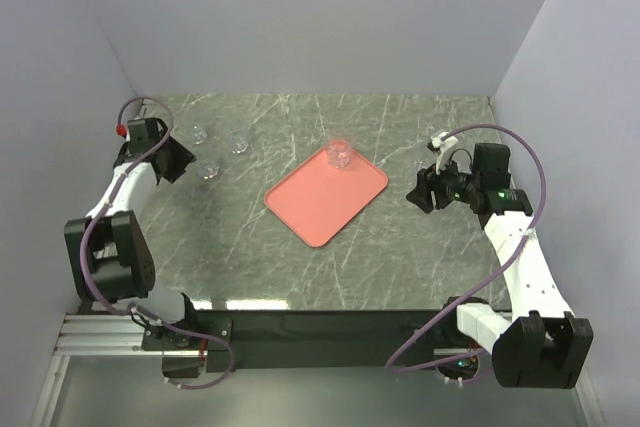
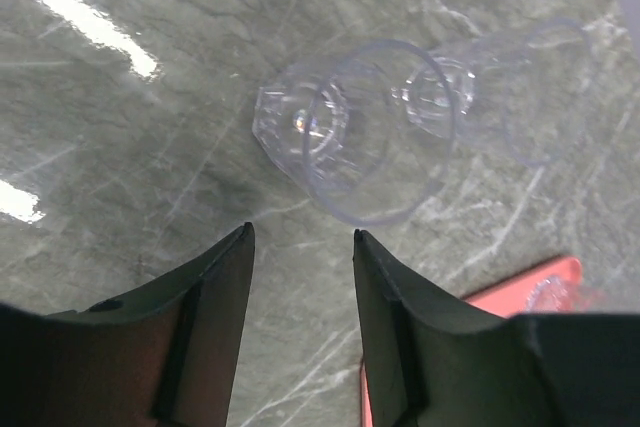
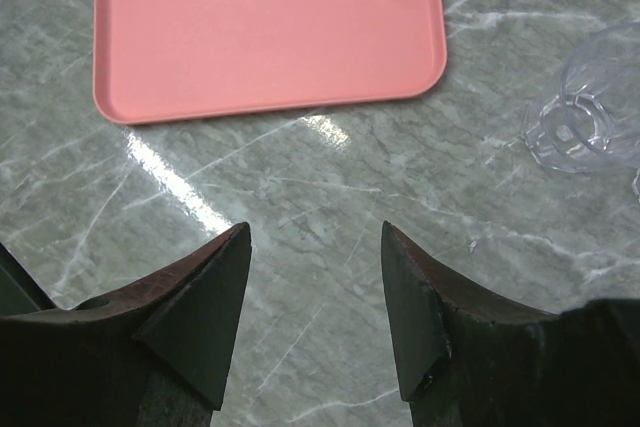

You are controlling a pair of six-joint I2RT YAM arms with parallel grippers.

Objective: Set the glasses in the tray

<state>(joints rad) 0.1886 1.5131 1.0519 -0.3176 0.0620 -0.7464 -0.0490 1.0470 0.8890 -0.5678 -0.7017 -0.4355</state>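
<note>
Black jaws of the left gripper (image 2: 301, 232) stand partly apart and empty, just short of a clear glass (image 2: 350, 137) on the grey worktop (image 2: 120, 167). The right gripper (image 3: 315, 229) also has its jaws apart, holding nothing, near the pink tray (image 3: 260, 37). One tumbler (image 1: 339, 154) stands in the tray's far corner. Three glasses (image 1: 238, 143) sit on the worktop at the left.

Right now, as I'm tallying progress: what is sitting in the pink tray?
One clear glass stands at the far corner of the tray; the rest of its floor shows bare pink. Nothing covers it from above, so none of it is hidden.
</note>
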